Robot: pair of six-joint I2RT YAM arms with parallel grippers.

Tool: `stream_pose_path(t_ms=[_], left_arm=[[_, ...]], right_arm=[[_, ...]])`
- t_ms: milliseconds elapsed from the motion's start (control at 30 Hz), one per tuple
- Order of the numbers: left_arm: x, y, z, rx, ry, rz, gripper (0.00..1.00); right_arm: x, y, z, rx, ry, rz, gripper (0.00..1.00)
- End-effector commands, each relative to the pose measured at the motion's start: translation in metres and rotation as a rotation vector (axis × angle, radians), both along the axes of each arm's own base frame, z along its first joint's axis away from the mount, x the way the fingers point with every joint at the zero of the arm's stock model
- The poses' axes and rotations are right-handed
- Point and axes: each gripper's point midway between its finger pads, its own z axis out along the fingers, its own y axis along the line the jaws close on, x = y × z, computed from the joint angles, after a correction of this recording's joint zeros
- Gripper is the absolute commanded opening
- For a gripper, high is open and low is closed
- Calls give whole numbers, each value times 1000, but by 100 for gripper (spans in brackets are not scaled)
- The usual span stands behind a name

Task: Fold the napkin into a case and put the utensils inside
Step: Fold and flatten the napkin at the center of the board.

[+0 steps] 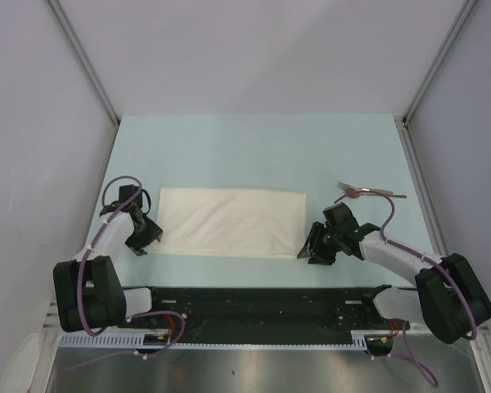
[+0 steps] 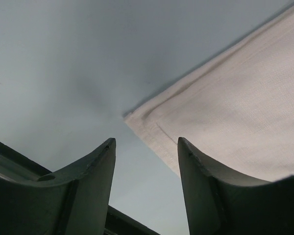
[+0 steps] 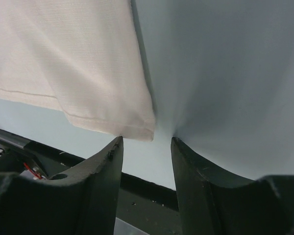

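The left gripper (image 2: pixel 146 143) and right gripper (image 3: pixel 146 139) hang low with jaws parted and empty, each lined up on a near corner of the flat white napkin (image 1: pixel 229 221), apparently ready to pinch for a fold (the spoon (image 1: pixel 367 193) lies apart, beyond the right arm).

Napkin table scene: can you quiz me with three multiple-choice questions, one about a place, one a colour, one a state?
1. Where does the spoon lie relative to the napkin?
A) on it
B) to its right
C) to its left

2. What colour is the napkin?
A) white
B) red
C) black

3. How are the left gripper and right gripper?
A) both shut on the napkin
B) one holding the spoon
C) both open, empty

Answers:
1 B, it rests on bare table past the napkin's right edge.
2 A, it looks creamy white in every view.
3 C, each wrist view shows parted fingers gripping nothing.
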Motion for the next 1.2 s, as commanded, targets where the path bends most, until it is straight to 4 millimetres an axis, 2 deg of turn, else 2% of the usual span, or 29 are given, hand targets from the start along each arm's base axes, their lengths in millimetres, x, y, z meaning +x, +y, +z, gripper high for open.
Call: stream_pose_path(t_ms=[0, 200, 633, 833, 1033, 1133, 1167], left_arm=[[1, 11, 1, 26, -11, 47, 56], [7, 14, -5, 23, -11, 51, 45], [12, 14, -20, 7, 3, 67, 39], [17, 14, -21, 11, -25, 67, 31], [22, 14, -17, 7, -53, 70, 19], [20, 15, -14, 13, -47, 68, 20], [20, 17, -13, 20, -38, 71, 28]], right_arm=[[7, 0, -6, -6, -17, -39, 48], [10, -1, -5, -13, -31, -40, 45], [10, 3, 0, -12, -57, -21, 43], [10, 3, 0, -18, -64, -11, 43], [9, 3, 1, -19, -69, 1, 43], [10, 4, 3, -19, -75, 7, 43], [10, 3, 3, -23, -73, 10, 43]])
